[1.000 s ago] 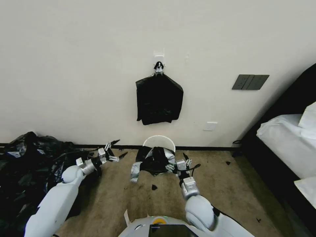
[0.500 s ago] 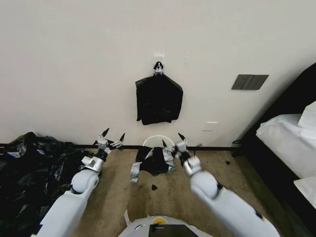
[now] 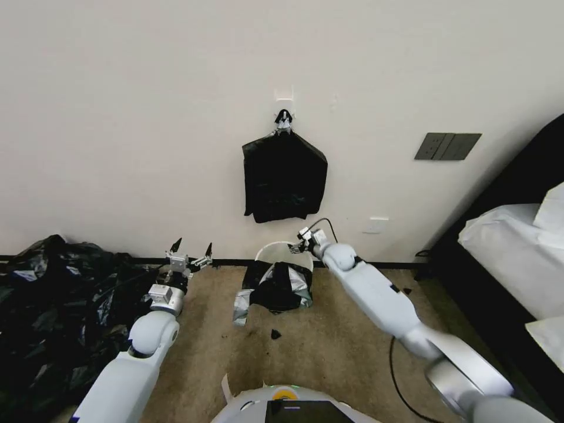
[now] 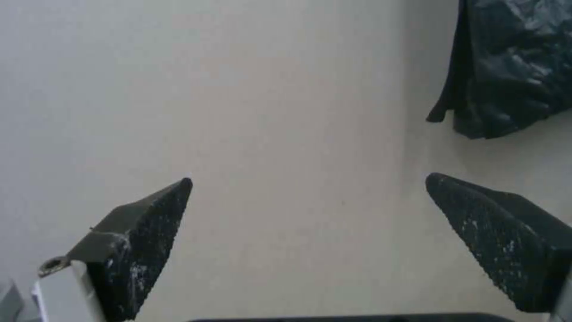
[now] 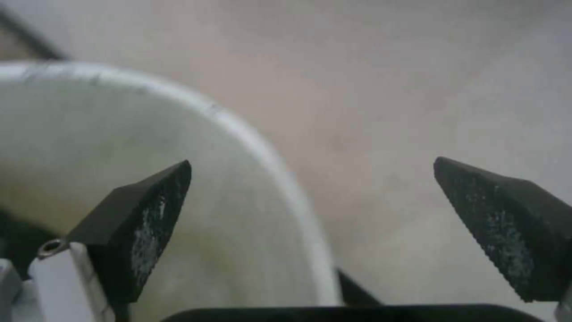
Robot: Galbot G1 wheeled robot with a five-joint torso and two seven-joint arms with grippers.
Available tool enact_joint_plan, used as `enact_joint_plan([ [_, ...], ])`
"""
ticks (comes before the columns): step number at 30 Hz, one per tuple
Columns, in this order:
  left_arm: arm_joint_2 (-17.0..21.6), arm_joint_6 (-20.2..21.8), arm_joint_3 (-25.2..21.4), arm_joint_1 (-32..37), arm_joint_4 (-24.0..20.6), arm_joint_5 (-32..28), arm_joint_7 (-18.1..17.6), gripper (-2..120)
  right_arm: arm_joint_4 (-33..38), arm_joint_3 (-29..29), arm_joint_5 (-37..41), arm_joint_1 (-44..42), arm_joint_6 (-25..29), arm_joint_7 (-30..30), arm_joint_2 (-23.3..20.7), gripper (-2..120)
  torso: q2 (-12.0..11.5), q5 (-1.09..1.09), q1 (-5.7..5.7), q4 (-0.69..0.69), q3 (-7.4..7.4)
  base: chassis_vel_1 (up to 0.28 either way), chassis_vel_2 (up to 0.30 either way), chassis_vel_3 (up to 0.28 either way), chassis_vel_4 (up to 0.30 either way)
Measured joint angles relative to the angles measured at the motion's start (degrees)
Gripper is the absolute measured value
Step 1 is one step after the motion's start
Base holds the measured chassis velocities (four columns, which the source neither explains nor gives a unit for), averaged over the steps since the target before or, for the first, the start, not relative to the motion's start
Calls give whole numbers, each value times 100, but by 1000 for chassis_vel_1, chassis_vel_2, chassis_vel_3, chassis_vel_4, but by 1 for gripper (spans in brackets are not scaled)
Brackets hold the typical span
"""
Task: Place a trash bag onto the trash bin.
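A pale wall fills the upper frame of the head view, and a tan carpet runs along its foot. At the centre, against the baseboard, stands the trash bin. We see its cream rim at the back, while the trash bag is draped over its near side and hangs down the front, not spread around the whole rim. A grey flap of the bag hangs down at its lower left. Above the bin, a flat black bundle hangs from a wall hook. In the lower left lies a large heap of black bags; at the right edge we see a bed with white linen.

Our right hand reaches to the bin's far rim at centre frame. In the right wrist view its jaws stand wide and empty, one finger over the bin's inside and the other over the wall, straddling the rim.

Our left hand is raised at lower left, well apart from the bin — its fingers spread wide, holding nothing. The left wrist view shows bare wall between them and the hanging bundle at upper right.
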Motion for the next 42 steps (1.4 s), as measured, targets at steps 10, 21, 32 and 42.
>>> enact_joint_plan([
  [10,-80,-28,114,-48,176,113,-77,100,-488,20,-863,200,-66,-796,289,73,0,0,0,-1,0,0,0,0,0],
  [21,-48,-41,165,-4,208,196,-159,100,-969,109,-1482,318,44,-1067,461,37,0,0,0,-1,-1,0,0,0,0],
  [32,-28,-44,127,66,207,217,-211,100,-284,52,-354,-173,-276,170,188,13,0,2,-1,1,-1,0,0,0,0],
  [42,-64,-55,179,38,268,216,-243,100,1745,-10,3485,-1636,262,5019,-304,10,0,1,-1,-2,-2,0,0,0,0],
])
